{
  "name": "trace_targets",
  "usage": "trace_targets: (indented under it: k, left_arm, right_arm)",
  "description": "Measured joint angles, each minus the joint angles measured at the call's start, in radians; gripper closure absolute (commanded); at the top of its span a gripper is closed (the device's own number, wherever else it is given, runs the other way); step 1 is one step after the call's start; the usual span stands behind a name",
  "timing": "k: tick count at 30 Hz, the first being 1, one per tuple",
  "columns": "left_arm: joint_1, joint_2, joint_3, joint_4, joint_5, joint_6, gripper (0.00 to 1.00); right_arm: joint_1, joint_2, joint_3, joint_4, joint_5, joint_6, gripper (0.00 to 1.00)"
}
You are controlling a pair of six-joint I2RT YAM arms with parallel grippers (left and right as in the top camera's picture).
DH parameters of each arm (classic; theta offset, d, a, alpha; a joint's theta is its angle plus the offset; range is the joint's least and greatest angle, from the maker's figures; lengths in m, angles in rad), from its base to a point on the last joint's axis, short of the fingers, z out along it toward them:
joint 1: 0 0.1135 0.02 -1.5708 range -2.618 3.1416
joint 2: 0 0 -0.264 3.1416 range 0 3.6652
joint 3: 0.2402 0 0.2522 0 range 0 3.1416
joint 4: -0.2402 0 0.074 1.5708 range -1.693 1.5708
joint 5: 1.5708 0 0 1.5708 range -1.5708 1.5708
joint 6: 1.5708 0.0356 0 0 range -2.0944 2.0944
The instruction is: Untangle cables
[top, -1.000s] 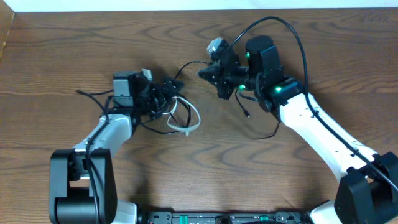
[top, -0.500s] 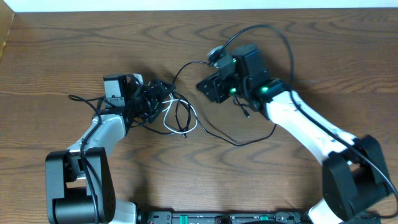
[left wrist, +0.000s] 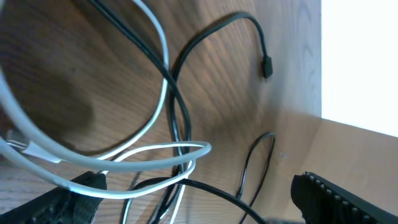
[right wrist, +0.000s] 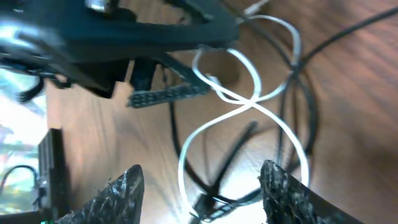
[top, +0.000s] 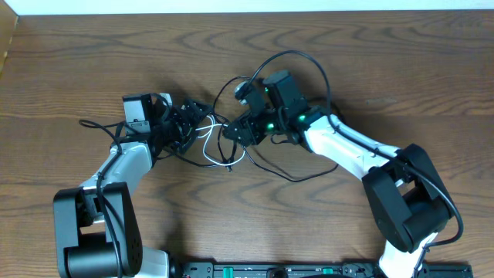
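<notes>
Over the last second my right gripper [top: 235, 133] has swung in from well right of the left gripper [top: 189, 123] to just beside it, and its jaws have parted. They now stand apart over a loop of the white cable [right wrist: 249, 107], clamping nothing. The left gripper is spread wide and grips nothing, with both cables lying between its fingers. The black cable [top: 289, 177] trails right of the left gripper in a slack curve and crosses the white one, so I judge the untangling unfinished. The bench [top: 386, 46] is dark wood grain, with a pale strip along its far edge.
</notes>
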Motion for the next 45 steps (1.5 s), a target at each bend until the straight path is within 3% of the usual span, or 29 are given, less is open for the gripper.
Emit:
trace_targets:
  k: [2,3,9,17,33,40,45]
  left_arm:
    - [0.000,0.000,0.000,-0.014,-0.020,0.001,0.00]
    - [0.000,0.000,0.000,-0.019,-0.031,0.003,0.00]
    - [0.000,0.000,0.000,-0.026,-0.053,0.004,0.02]
    - [0.000,0.000,0.000,-0.002,-0.009,0.041,0.02]
    - [0.062,0.000,0.000,0.003,0.007,0.056,0.02]
    - [0.064,0.000,0.000,-0.020,-0.040,0.056,0.02]
    - [0.064,0.000,0.000,-0.020,-0.049,0.056,0.02]
  right_arm:
    - [0.011,0.000,0.000,0.007,-0.006,0.001,0.86]
    - [0.017,0.000,0.000,0.006,-0.003,0.001,0.99]
    - [0.027,0.000,0.000,0.046,0.027,0.004,0.99]
    - [0.022,-0.004,0.000,0.253,0.021,0.012,0.99]
    - [0.011,-0.123,0.000,0.221,0.131,0.027,0.99]
    - [-0.071,-0.213,0.001,0.116,0.129,0.031,0.99]
    - [-0.153,-0.218,0.003,-0.113,0.210,0.037,0.99]
